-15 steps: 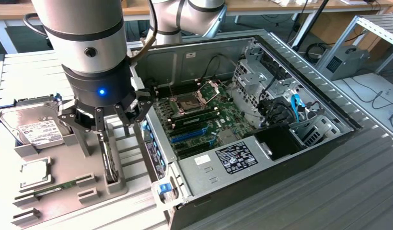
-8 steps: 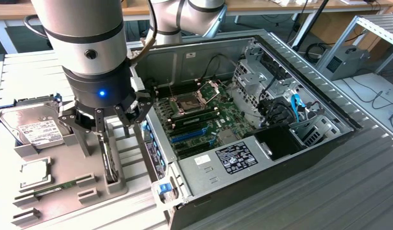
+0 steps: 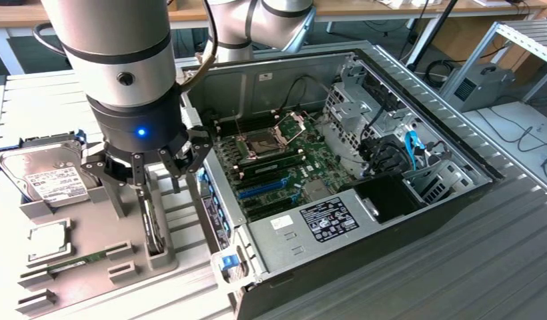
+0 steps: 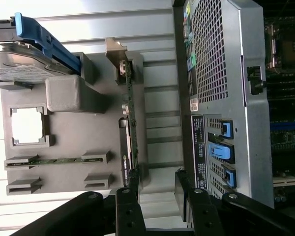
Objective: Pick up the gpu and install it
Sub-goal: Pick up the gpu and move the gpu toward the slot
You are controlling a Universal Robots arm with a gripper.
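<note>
Where the exterior view looks down, the gpu (image 3: 150, 215) stands on edge, thin and dark, in a grey holder tray (image 3: 100, 233) under the gripper (image 3: 158, 181); a hard drive (image 3: 47, 177) and a RAM stick (image 3: 78, 260) share the tray; the open computer case (image 3: 255, 83) sits just beside. From the wrist view, the gpu (image 4: 130, 113) is an edge-on green board with a silver bracket (image 4: 116, 49); the fingers (image 4: 134, 184) are spread, gripping nothing.

Gpu (image 4: 130, 113) green-edged; hard drive (image 3: 49, 170) silver, white label (image 3: 57, 184); tray (image 4: 78, 132) grey.

Circuit-board gpu (image 4: 130, 118) (matt grey plastic holder (image 4: 73, 135))
</note>
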